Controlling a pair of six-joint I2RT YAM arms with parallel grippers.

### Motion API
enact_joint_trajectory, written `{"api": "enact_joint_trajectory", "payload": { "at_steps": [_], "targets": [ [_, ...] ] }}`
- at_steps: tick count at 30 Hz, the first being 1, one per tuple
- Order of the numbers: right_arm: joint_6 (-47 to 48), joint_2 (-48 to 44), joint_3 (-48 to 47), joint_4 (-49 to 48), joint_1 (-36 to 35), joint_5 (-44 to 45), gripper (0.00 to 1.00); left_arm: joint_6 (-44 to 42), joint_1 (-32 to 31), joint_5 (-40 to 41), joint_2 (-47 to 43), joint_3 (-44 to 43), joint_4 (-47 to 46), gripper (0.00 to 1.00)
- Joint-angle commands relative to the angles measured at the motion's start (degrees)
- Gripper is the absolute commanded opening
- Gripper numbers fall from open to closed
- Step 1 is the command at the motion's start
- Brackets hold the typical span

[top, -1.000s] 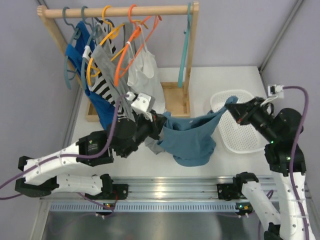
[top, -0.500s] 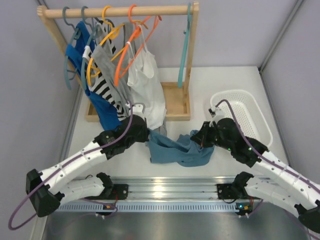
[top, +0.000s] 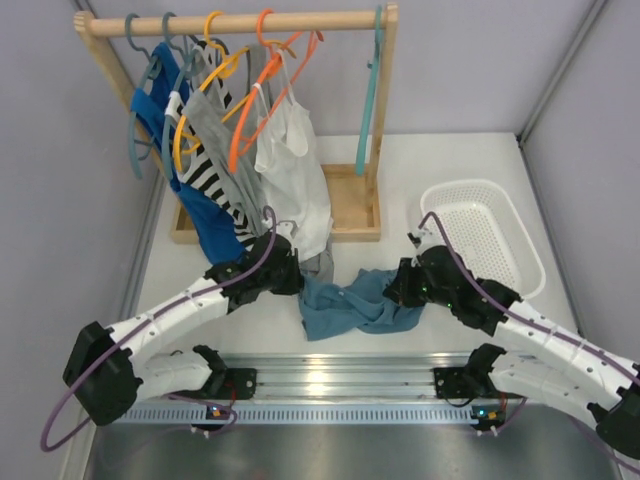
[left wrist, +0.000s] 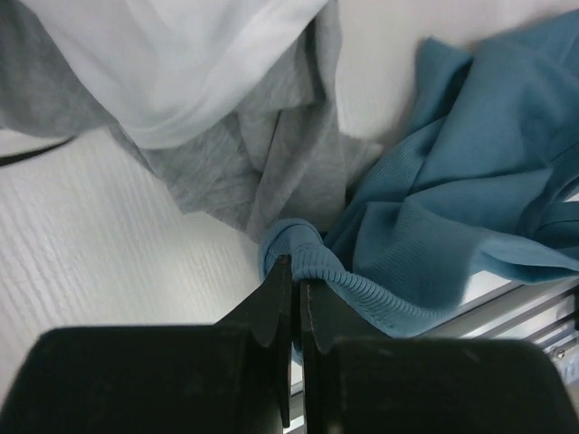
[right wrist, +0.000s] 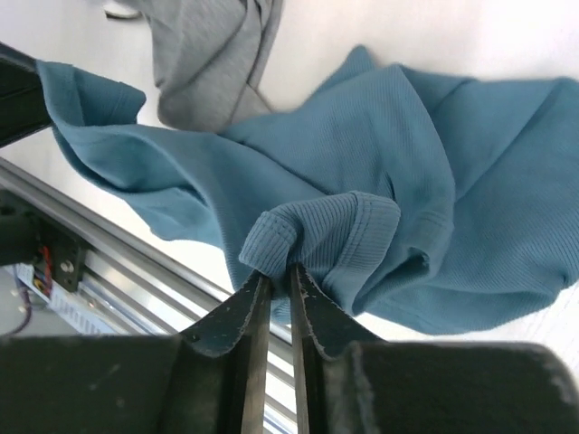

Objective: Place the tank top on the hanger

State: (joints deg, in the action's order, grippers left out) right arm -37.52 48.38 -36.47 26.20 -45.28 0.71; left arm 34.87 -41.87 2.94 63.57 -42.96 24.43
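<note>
- Tank top: lies crumpled on the white table, near-centre, btwn the two grippers, just far of the metal rail at the near edge. Not on any hanger.
- Left gripper: at the top's left end. Wrist view shows the jaws all but closed, only a hairline slit, pinching a rolled bit of the ribbed hem at the tips. The rest of the teal fabric bunches off to the right.
- Right gripper: at the top's right end. Wrist view shows a narrow gap btwn the fingers, w/ a folded ribbed edge caught at the tips. The rest of the garment is spread on the table beyond.
- Hanger: light teal, hooked on the right end of the wooden rack, far side of the table. It hangs bare, well apart from the tank top.
- Rack also holds a royal-blue top, a white top and orange hangers.
- Grey garment: its hem droops onto the table, touching the tank top's left end, w/ the white top over it.
- White perforated basket: right side of the table, far-right of the right gripper.
</note>
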Motion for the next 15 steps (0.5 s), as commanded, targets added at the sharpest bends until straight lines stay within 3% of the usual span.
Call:
{"api": "enact_joint_trajectory", "payload": {
  "at_steps": [1,3,7,9,15],
  "targets": [
    [-0.3,-3.5,1.5,-0.3,-1.0,-2.3,0.15,1.9,0.3,-5.0,2.0,3.7,-6.1,0.00],
    [-1.1,-4.9,2.3,1.0,-1.0,-1.7,0.20,2.9,0.2,-6.2,3.6,5.0,-6.8,0.00],
    [-2.3,-6.1,2.8,3.8,-1.0,-0.9,0.44,3.7,0.2,-6.7,5.2,6.3,-9.0,0.00],
    [-2.5,-6.8,2.8,4.4,-0.9,0.7,0.51,3.7,0.2,-6.5,6.0,6.2,-9.3,0.00],
    [-3.1,-5.9,1.0,7.2,-1.0,3.7,0.66,2.9,0.3,-6.1,6.5,4.6,-8.1,0.00]
  ]
}}
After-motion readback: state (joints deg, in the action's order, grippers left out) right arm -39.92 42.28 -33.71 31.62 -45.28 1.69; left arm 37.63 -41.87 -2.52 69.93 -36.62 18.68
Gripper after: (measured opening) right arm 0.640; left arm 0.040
